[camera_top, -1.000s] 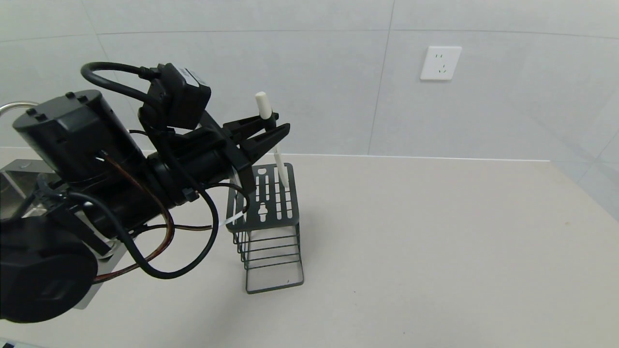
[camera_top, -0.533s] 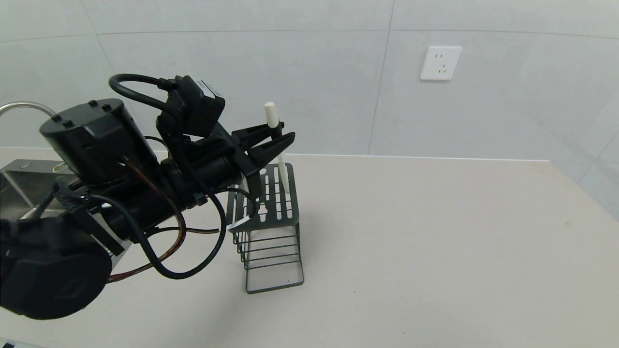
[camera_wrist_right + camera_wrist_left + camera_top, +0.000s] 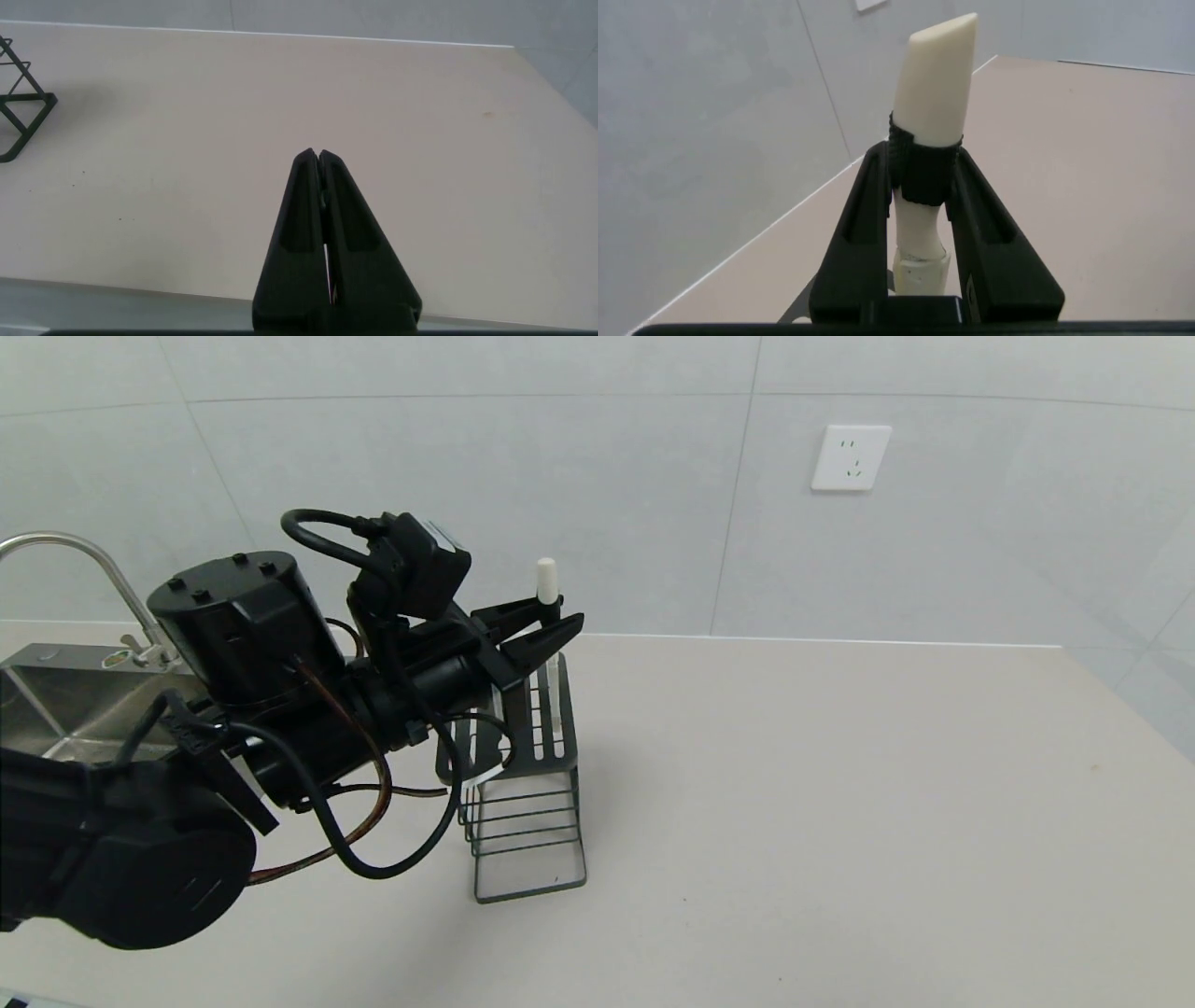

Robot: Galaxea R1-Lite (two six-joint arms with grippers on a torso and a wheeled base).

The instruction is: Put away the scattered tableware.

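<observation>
While clamping one white utensil (image 3: 546, 577) upright, the left gripper (image 3: 553, 621) is hovering over one black wire rack (image 3: 523, 821), the utensil's lower end reaching its slotted back panel; the right gripper (image 3: 320, 159) is sitting closed, empty, above the counter (image 3: 840, 784).

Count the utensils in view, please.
1. The utensil is upright in the shut left gripper, its lower end at the rack. The left arm may hide others.

Nothing is legible: the white label (image 3: 432, 530) and the round sticker (image 3: 112, 660) are too small to read.
</observation>
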